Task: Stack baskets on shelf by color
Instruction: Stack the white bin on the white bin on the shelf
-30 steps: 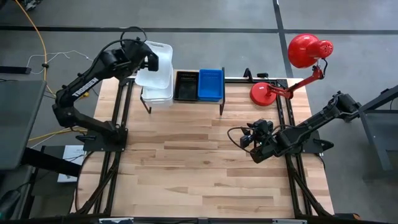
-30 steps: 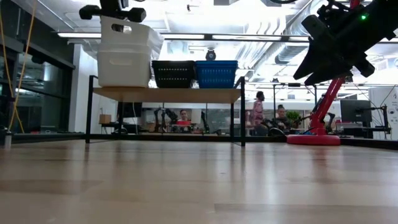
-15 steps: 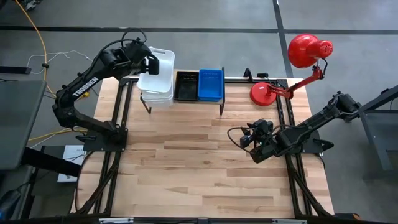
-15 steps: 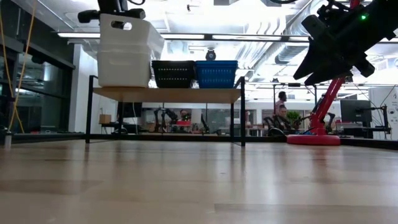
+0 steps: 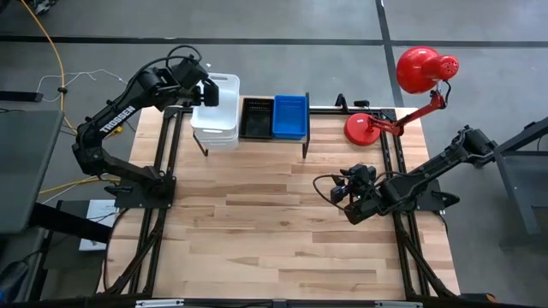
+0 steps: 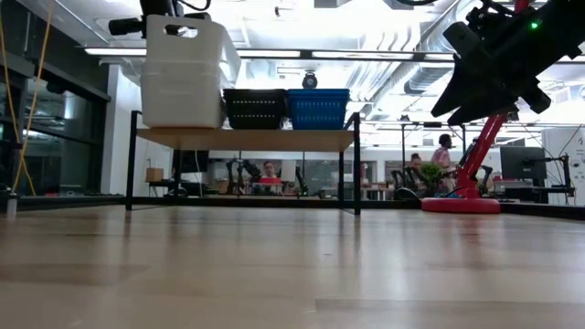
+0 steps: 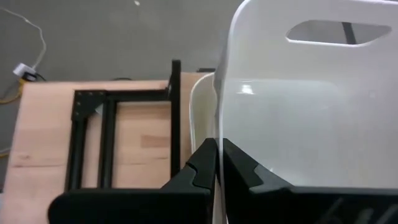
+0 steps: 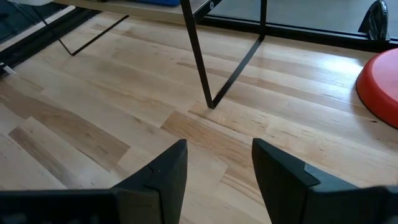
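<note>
white baskets (image 5: 215, 115) stacked, shelf (image 5: 257, 139) left end | black basket (image 5: 255, 118) mid | blue basket (image 5: 289, 115) right

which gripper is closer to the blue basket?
Right. The left gripper grips a white basket two spots from the blue basket; right gripper hovers over the table, nearer.

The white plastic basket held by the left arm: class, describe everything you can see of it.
The white plastic basket is smooth and glossy, with rounded corners and an oval handle slot near its rim. The left gripper is shut on one wall. It sits nested in a second white basket at the left end of the wood-topped shelf, beside a black mesh basket.
</note>
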Tool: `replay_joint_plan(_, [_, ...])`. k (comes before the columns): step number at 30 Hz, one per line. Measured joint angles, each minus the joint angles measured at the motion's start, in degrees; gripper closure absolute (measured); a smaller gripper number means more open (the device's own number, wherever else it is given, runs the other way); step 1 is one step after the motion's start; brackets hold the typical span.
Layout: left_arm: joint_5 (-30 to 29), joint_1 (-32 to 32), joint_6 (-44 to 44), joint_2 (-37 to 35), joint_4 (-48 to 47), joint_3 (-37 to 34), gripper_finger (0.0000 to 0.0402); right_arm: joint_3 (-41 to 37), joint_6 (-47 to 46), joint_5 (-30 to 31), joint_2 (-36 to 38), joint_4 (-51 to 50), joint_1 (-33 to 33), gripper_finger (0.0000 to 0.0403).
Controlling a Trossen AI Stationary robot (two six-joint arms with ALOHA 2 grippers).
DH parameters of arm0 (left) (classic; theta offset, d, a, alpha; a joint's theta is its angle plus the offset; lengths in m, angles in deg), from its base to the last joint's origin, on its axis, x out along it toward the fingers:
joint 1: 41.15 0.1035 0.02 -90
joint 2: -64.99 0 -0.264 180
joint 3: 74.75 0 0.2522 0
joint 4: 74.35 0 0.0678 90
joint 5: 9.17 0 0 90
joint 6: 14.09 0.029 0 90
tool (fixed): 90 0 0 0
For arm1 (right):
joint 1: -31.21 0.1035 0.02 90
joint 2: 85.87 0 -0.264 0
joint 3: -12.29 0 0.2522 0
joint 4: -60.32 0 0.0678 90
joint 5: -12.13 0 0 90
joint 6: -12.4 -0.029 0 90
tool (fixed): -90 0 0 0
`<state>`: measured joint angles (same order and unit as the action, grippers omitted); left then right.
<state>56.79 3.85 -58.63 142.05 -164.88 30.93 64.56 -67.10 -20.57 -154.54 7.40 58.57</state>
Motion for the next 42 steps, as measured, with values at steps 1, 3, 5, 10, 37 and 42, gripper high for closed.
replay_joint_plan(1, [0.36, 0.0, -0.37, 0.0, -0.11, 0.0, 0.0401, 0.0, 0.01, 0.0, 0.0, 0.0, 0.01, 0.0235])
replay_joint_plan(3, [0.51, 0.0, -0.96, 0.0, -0.53, 0.0, 0.0401, 0.0, -0.01, 0.0, 0.0, 0.0, 0.01, 0.0235])
replay_joint_plan(5, [0.47, 0.0, -1.33, 0.0, -1.02, 0.0, 0.0401, 0.0, -0.01, 0.0, 0.0, 0.0, 0.01, 0.0235])
replay_joint_plan(10, [-0.25, 0.0, -0.69, 0.0, -1.44, -0.02, 0.0401, 0.0, 0.01, 0.0, 0.0, 0.0, 0.01, 0.0235])
replay_joint_plan(37, [0.78, -2.03, 2.76, -0.02, 1.33, -0.02, 0.0315, 0.0, 0.01, 0.0, 0.0, 0.0, 0.01, 0.0235])
replay_joint_plan(42, [1.63, -2.03, 4.79, -0.47, 3.41, -0.02, 0.0277, 0.0, 0.01, 0.0, 0.0, 0.0, 0.0, 0.0235])
